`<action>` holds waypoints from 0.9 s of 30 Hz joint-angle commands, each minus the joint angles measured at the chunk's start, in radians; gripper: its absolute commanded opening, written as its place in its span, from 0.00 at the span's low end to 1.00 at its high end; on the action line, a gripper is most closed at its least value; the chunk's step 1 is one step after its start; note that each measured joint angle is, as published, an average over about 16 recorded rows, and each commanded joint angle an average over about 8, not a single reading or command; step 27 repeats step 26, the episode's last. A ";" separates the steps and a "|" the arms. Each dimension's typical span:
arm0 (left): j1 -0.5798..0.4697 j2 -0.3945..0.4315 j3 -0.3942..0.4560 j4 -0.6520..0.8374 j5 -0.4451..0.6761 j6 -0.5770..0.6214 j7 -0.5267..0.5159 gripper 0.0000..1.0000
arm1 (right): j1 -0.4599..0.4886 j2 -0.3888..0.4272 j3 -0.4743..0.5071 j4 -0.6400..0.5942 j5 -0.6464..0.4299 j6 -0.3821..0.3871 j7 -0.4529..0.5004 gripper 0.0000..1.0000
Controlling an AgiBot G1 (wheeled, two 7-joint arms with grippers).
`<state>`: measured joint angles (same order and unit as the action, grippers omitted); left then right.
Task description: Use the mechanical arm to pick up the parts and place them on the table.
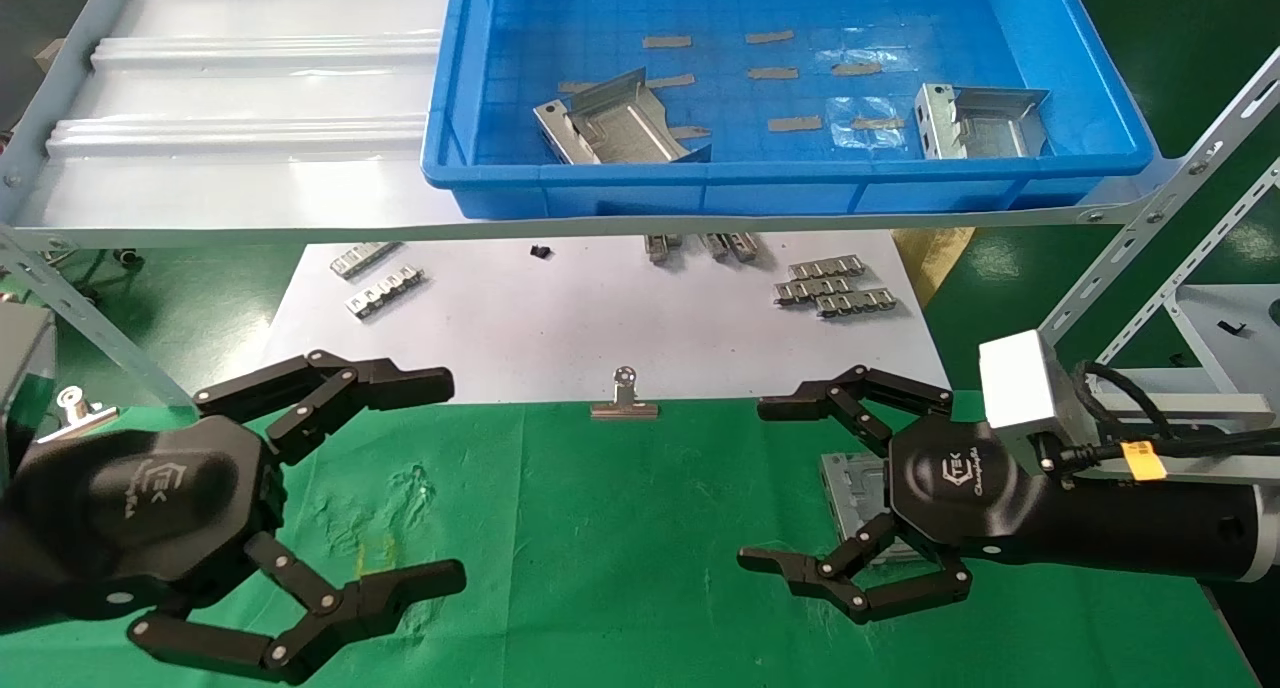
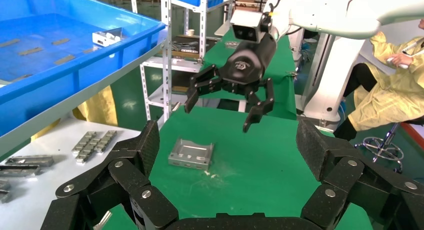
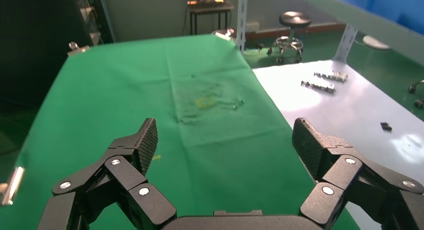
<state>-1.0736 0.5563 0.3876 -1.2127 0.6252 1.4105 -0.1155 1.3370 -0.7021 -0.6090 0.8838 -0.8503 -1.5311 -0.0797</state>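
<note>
The right gripper (image 1: 765, 483), a black six-sided hand with jointed link fingers and a white logo, hangs over the big table covered in wrinkled green cloth (image 1: 620, 528). Its fingers are spread wide apart and hold nothing. It sits on the end of the mechanical arm (image 1: 1150, 513), which has a boxy silver block at the wrist.

One silvery bent sheet-metal part (image 1: 850, 493) lies flat on the green cloth, partly hidden under the right gripper. From the left wrist view this same part (image 2: 191, 153) rests on the cloth, and the right gripper (image 2: 220, 110) floats above it without touching it.

Two more silvery metal parts are in the big blue plastic bin (image 1: 440, 138) on the pale grey ribbed shelf (image 1: 250, 98). One part (image 1: 620, 128) is near the front left of the bin. The other part (image 1: 980, 120) is near the bin's right side.

The left gripper (image 1: 440, 483), black like the other one, hangs over the left side of the green cloth. Its fingers are wide apart too, and it holds nothing.

A white sheet (image 1: 560, 328) lies behind the green cloth, under the shelf. Small slotted metal strips (image 1: 835, 288) lie on it. A little silver binder clip (image 1: 624, 400) sits at the edge where the white sheet meets the green cloth
</note>
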 commanded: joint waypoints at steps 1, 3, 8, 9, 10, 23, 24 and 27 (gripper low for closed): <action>0.000 0.000 0.000 0.000 0.000 0.000 0.000 1.00 | -0.022 0.007 0.027 0.033 0.010 0.003 0.022 1.00; 0.000 0.000 0.000 0.000 0.000 0.000 0.000 1.00 | -0.043 0.015 0.054 0.066 0.020 0.006 0.044 1.00; 0.000 0.000 0.000 0.000 0.000 0.000 0.000 1.00 | -0.097 0.034 0.121 0.148 0.044 0.013 0.099 1.00; 0.000 0.000 0.000 0.000 0.000 0.000 0.000 1.00 | -0.107 0.037 0.135 0.164 0.049 0.014 0.109 1.00; 0.000 0.000 0.000 0.000 0.000 0.000 0.000 1.00 | -0.118 0.041 0.148 0.180 0.054 0.016 0.120 1.00; 0.000 0.000 0.000 0.000 0.000 0.000 0.000 1.00 | -0.252 0.087 0.316 0.384 0.115 0.033 0.256 1.00; 0.000 0.000 0.000 0.000 0.000 0.000 0.000 1.00 | -0.256 0.088 0.321 0.391 0.117 0.034 0.260 1.00; 0.000 0.000 0.000 0.000 0.000 0.000 0.000 1.00 | -0.264 0.091 0.332 0.404 0.121 0.035 0.268 1.00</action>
